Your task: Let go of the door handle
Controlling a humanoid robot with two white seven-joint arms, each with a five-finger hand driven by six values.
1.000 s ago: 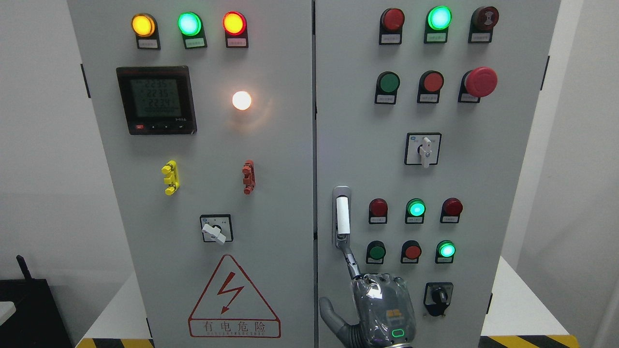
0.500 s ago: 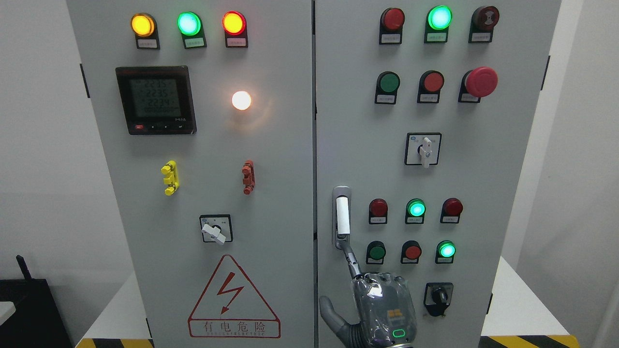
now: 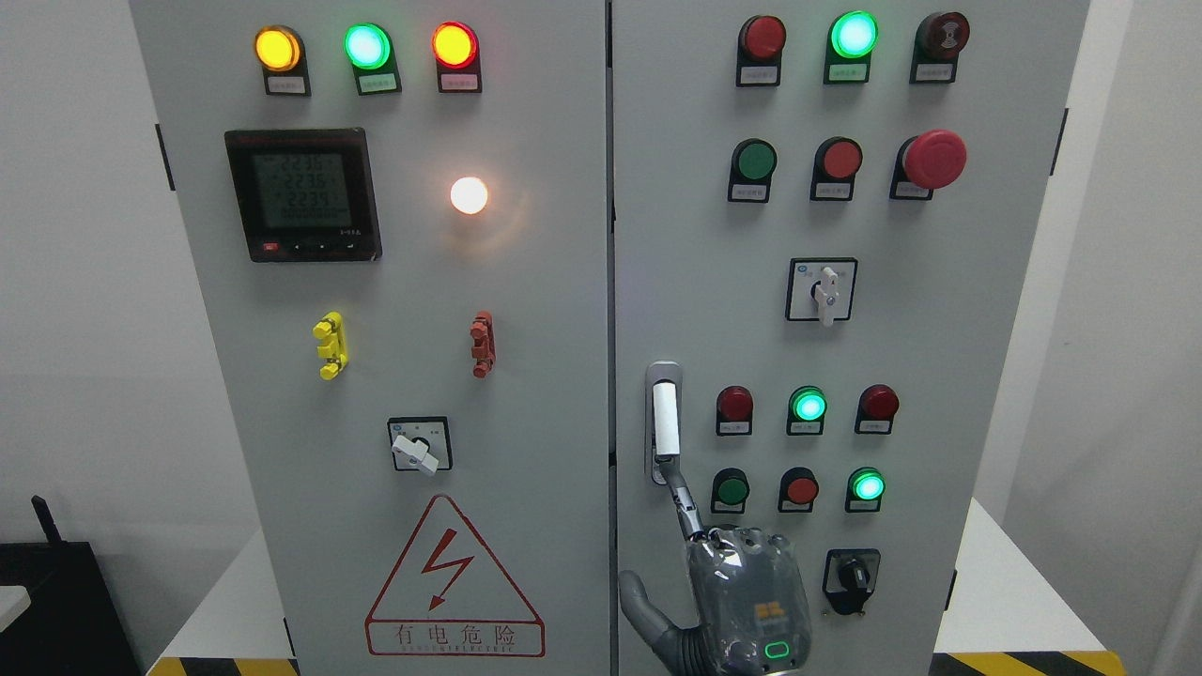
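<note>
The door handle (image 3: 665, 418) is a white vertical lever in a metal plate on the left edge of the cabinet's right door (image 3: 939, 394). My right hand (image 3: 742, 587) rises from the bottom edge just below it, its back toward the camera. Its index finger (image 3: 684, 502) stretches up and left, with the tip touching the handle's lower end. The thumb (image 3: 639, 606) sticks out to the left, away from the door. The other fingers are folded behind the knuckles and nothing is grasped. The door stands closed, flush with the left door (image 3: 545, 394). No left arm shows.
Around the hand on the right door are indicator lamps (image 3: 808, 406), push buttons (image 3: 731, 489), a black rotary switch (image 3: 850, 575) and a red emergency button (image 3: 934, 158). The left door carries a meter (image 3: 303, 194), a selector switch (image 3: 418, 449) and a warning triangle (image 3: 454, 582).
The right hand has shifted a touch higher and to the right. Its index fingertip stays at the handle's lower end. The door has not moved.
</note>
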